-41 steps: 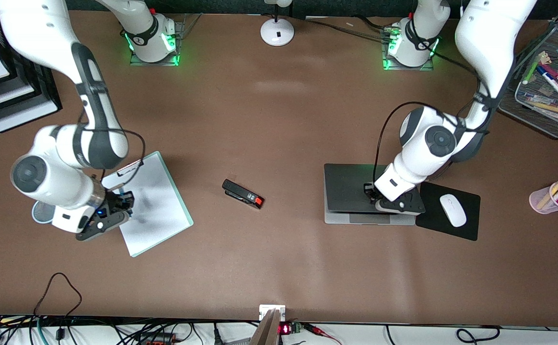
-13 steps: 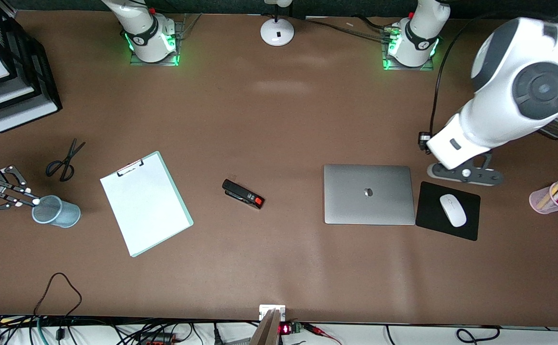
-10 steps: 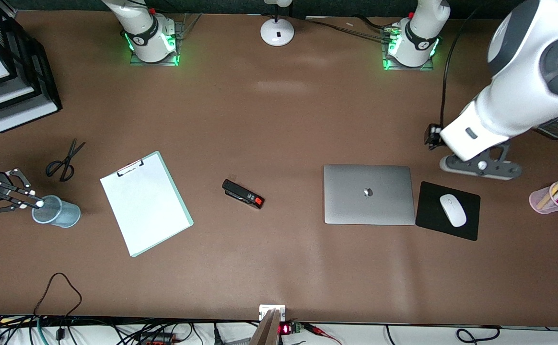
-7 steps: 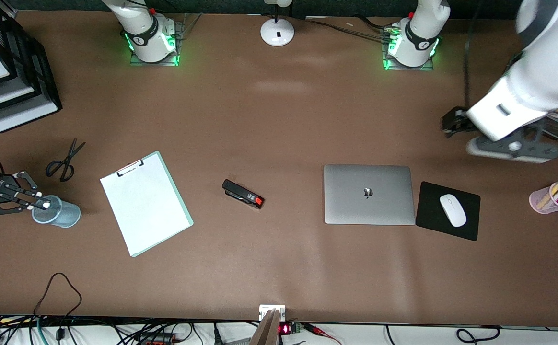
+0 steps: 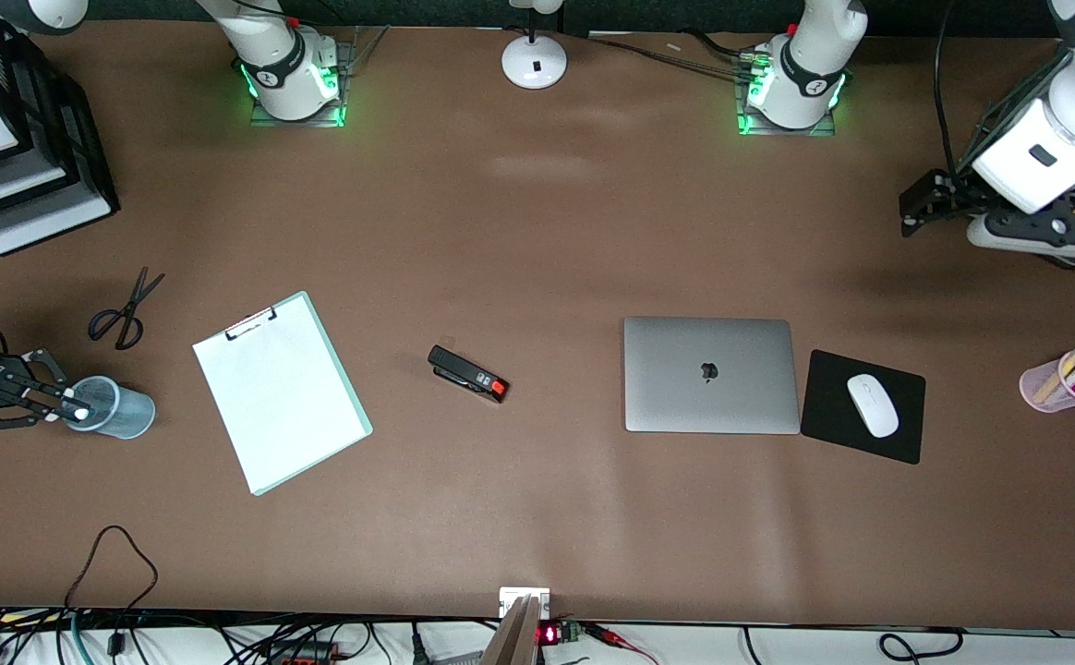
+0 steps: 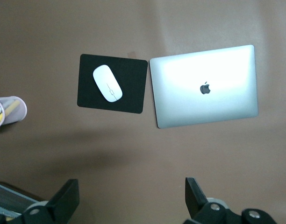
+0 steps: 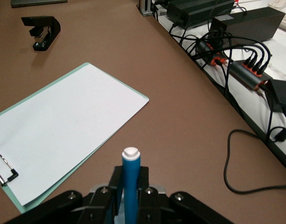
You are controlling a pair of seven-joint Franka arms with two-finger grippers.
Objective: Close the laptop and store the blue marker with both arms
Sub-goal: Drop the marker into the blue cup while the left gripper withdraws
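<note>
The laptop (image 5: 709, 374) lies closed, lid up, beside the mouse pad; it also shows in the left wrist view (image 6: 204, 87). My right gripper (image 5: 63, 412) is shut on the blue marker (image 5: 79, 415), holding it at the rim of the blue mesh cup (image 5: 124, 417) at the right arm's end. In the right wrist view the marker (image 7: 132, 179) stands between the fingers (image 7: 116, 183), white tip outward. My left gripper (image 5: 1032, 235) is open and empty, high over the table at the left arm's end; its fingers (image 6: 68, 199) stand wide apart.
A clipboard (image 5: 281, 391) and stapler lie between cup and laptop, and scissors near the cup. A white mouse (image 5: 872, 405) sits on a black pad. A pink pen cup (image 5: 1064, 379) and a mesh tray (image 6: 5, 192) are at the left arm's end. Paper trays (image 5: 11, 175) stand at the right arm's end.
The laptop lid went down and my left gripper rose and moved away toward the mesh tray. My right gripper carried the marker from the clipboard to the blue cup and edged onto its rim.
</note>
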